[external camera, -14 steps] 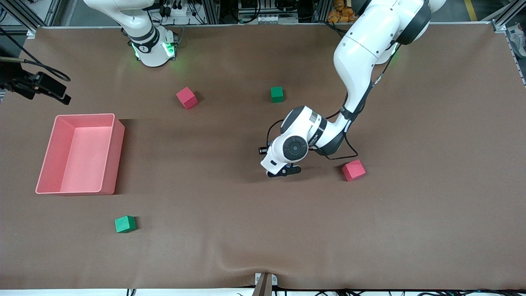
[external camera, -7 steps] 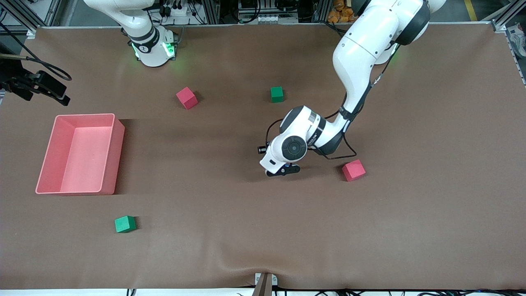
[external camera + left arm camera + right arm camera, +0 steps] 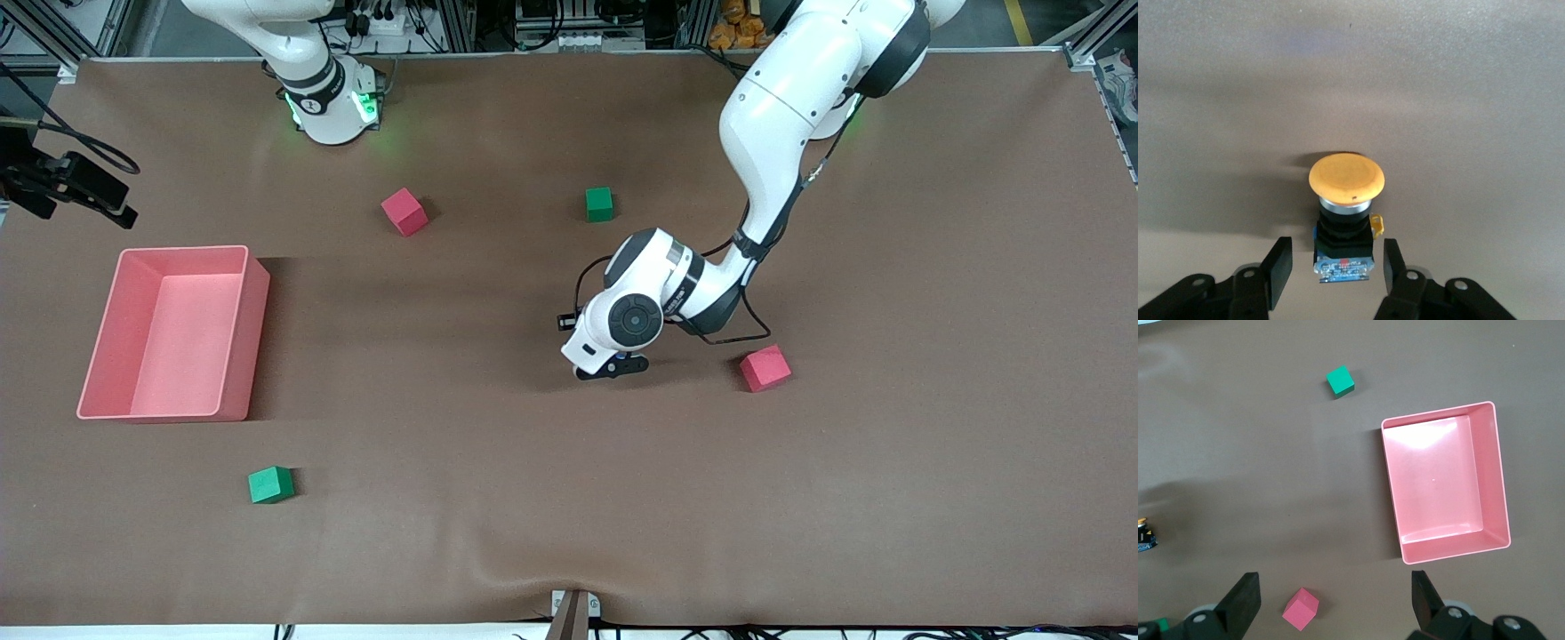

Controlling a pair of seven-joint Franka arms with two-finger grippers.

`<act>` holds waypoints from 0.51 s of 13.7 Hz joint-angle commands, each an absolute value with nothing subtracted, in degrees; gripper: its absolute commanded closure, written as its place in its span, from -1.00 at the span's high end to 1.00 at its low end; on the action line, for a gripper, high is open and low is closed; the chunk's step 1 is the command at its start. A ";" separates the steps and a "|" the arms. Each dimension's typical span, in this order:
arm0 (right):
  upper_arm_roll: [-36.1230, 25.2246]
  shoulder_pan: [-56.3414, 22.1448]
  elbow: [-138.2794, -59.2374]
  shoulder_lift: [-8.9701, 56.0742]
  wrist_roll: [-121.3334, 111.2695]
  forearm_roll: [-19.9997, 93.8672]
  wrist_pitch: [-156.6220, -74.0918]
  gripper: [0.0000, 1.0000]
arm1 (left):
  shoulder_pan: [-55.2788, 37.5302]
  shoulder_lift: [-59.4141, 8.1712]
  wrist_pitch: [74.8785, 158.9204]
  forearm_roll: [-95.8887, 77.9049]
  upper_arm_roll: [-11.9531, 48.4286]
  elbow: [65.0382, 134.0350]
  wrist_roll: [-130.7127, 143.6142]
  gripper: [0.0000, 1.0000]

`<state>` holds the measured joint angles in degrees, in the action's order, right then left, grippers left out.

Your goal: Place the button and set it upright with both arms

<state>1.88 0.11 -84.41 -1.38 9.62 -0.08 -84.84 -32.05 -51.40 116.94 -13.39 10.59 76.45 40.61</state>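
Button (image 3: 1345,220) upright between open left claw (image 3: 1333,267) fingers | untouched

Items on the worktop (image 3: 933,444): one button (image 3: 1345,200); two red cubes (image 3: 404,212) (image 3: 765,368); two green cubes (image 3: 599,204) (image 3: 270,484); one pink bin (image 3: 240,338); two arms (image 3: 782,116) (image 3: 293,44).

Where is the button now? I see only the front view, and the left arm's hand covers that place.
Observer: In the left wrist view, the button sits on the table between the fingers of the left gripper.
Operator: Do the fingers grip it?
Observer: No. They are open, with a gap on each side of its black body.
Operator: And the right gripper?
Observer: The right gripper is open and empty, up over the table near the pink bin.
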 commanded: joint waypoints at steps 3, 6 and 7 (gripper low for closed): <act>3.43 1.85 -83.85 -1.67 9.14 -0.44 -84.29 1.00 | -32.43 -53.00 116.02 -14.59 10.46 74.79 40.61 0.22; 3.43 1.76 -83.94 -1.67 9.05 -0.44 -84.29 1.00 | -32.43 -53.00 116.10 -14.59 10.46 74.79 40.61 0.11; 3.34 1.67 -83.94 -1.67 9.14 -0.44 -84.20 1.00 | -32.43 -53.00 116.10 -14.59 10.46 74.79 40.61 -0.06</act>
